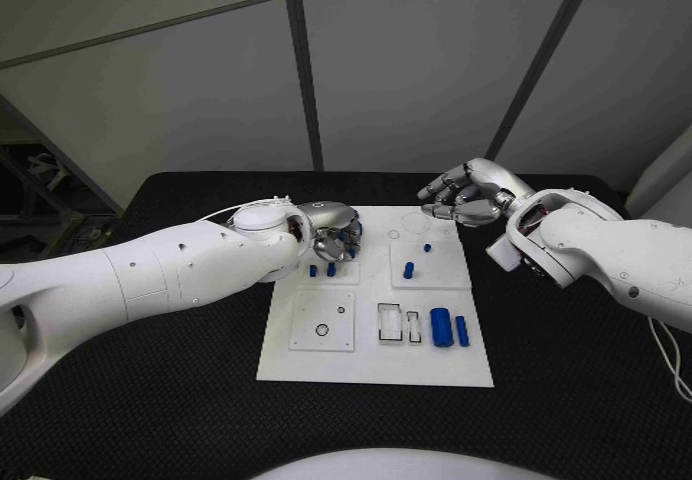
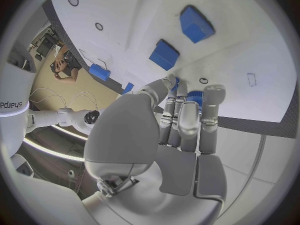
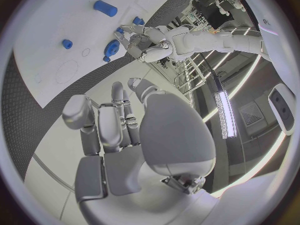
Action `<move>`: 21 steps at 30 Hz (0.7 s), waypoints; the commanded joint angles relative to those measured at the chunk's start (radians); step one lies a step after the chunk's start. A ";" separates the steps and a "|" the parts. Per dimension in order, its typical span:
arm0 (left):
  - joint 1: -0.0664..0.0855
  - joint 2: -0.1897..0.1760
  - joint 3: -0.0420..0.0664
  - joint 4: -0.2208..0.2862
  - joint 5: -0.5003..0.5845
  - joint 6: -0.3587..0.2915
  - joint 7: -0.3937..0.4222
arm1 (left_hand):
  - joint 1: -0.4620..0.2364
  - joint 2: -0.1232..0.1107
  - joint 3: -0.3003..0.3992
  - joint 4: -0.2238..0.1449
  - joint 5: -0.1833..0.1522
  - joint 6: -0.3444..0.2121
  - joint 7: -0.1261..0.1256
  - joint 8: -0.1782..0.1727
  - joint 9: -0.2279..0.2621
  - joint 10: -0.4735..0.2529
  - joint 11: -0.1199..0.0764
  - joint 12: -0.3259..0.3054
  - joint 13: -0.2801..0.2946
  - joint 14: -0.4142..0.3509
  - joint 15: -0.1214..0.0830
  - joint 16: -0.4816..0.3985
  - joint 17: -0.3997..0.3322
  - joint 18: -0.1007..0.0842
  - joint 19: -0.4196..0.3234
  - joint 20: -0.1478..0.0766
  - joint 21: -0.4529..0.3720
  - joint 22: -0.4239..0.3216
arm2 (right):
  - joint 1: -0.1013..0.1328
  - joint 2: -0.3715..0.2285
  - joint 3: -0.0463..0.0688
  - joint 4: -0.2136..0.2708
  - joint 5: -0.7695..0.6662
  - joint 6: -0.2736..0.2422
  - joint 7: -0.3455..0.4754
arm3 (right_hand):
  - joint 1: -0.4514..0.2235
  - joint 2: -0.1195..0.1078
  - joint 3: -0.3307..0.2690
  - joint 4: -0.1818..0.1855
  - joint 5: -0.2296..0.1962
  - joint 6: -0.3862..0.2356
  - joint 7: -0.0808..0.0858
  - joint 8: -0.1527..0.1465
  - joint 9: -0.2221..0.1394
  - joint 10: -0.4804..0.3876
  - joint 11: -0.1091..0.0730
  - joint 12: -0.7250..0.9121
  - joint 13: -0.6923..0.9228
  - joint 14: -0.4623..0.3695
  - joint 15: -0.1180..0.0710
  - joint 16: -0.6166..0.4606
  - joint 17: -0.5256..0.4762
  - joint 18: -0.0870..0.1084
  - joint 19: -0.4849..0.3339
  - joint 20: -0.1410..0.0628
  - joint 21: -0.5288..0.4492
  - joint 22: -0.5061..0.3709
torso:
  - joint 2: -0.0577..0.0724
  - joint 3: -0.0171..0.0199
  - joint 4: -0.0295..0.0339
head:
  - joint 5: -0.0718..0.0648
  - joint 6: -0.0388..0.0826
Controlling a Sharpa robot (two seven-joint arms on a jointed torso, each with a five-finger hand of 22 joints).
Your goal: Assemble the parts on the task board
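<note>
The white rectangular task board (image 1: 378,362) lies in the middle of the black desk (image 1: 144,400), its long sides running from the near edge toward the far edge. On the board's near half, toward its right edge, two blue cylindrical parts lie side by side: a thick blue cylinder (image 1: 441,327) and a slimmer blue cylinder (image 1: 463,331) just beside it. Left of them sit two empty rectangular slots (image 1: 392,323), and further left a raised white square panel (image 1: 323,320) with small ring marks. On the far half, a small blue upright peg (image 1: 408,268) stands in the right-hand panel, with a tinier blue peg (image 1: 427,246) beyond it. Two short blue pegs (image 1: 323,269) stand near the board's left edge.

The left robot hand (image 1: 333,236) hovers over the far-left part of the board, just above those two pegs. In the left wrist view its fingers (image 2: 187,120) are curled in close together, a blue part (image 2: 195,97) showing right at the fingertips; it is pinched between them.

The right robot hand (image 1: 464,195) hangs over the board's far-right corner, fingers (image 3: 106,122) loosely bent and apart, holding nothing.
</note>
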 commanded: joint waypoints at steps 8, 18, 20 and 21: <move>0.001 -0.055 0.062 0.061 0.048 -0.031 0.014 | -0.017 -0.006 0.006 0.002 -0.005 0.014 0.003 -0.011 0.001 0.015 0.000 -0.016 0.001 0.014 -0.001 0.008 0.006 -0.010 0.011 0.001 0.015 0.011 | 0.002 -0.003 0.001 -0.002 -0.002 -0.002 0.010 | 0.001 -0.007 0.008 0.000 0.003 0.000 0.001 -0.005 -0.001 0.007 0.003 -0.004 -0.001 0.008 -0.003 -0.004 -0.001 0.019 -0.005 -0.001 -0.006 -0.002 | 0.000 -0.0004 0.0003 | 0.002 0.004; 0.000 -0.140 0.086 0.121 0.080 0.007 -0.011 | -0.034 -0.014 0.002 0.009 -0.006 0.017 0.002 -0.018 0.000 0.019 0.000 -0.028 0.001 0.016 0.000 0.011 0.006 -0.010 0.011 0.002 0.016 0.015 | 0.002 -0.007 0.001 -0.001 -0.002 -0.002 0.008 | 0.001 -0.007 0.008 0.000 0.005 0.001 0.001 -0.004 -0.001 0.008 0.003 -0.005 -0.004 0.008 -0.003 -0.005 -0.002 0.019 -0.006 -0.001 -0.008 -0.003 | 0.000 0.0001 0.0010 | 0.004 0.003; 0.000 -0.151 0.087 0.125 0.083 0.016 -0.016 | -0.034 -0.014 0.002 0.009 -0.006 0.017 0.002 -0.018 0.000 0.019 0.000 -0.028 0.001 0.016 0.000 0.011 0.006 -0.010 0.011 0.002 0.016 0.015 | 0.002 -0.008 0.001 -0.001 -0.002 -0.002 0.007 | 0.001 -0.007 0.008 0.000 0.005 0.001 0.001 -0.004 -0.001 0.008 0.003 -0.005 -0.004 0.008 -0.003 -0.005 -0.002 0.019 -0.006 -0.001 -0.008 -0.003 | 0.000 -0.0003 0.0004 | 0.006 0.003; 0.000 -0.156 0.087 0.125 0.084 0.020 -0.018 | -0.034 -0.014 0.002 0.009 -0.006 0.017 0.002 -0.018 0.000 0.019 0.000 -0.028 0.001 0.016 0.000 0.011 0.006 -0.010 0.011 0.002 0.016 0.015 | 0.002 -0.008 0.001 -0.001 -0.002 -0.002 0.007 | 0.001 -0.007 0.008 0.000 0.005 0.001 0.001 -0.004 -0.001 0.008 0.003 -0.005 -0.004 0.008 -0.003 -0.005 -0.002 0.019 -0.006 -0.001 -0.008 -0.003 | 0.000 -0.0003 0.0000 | 0.007 0.003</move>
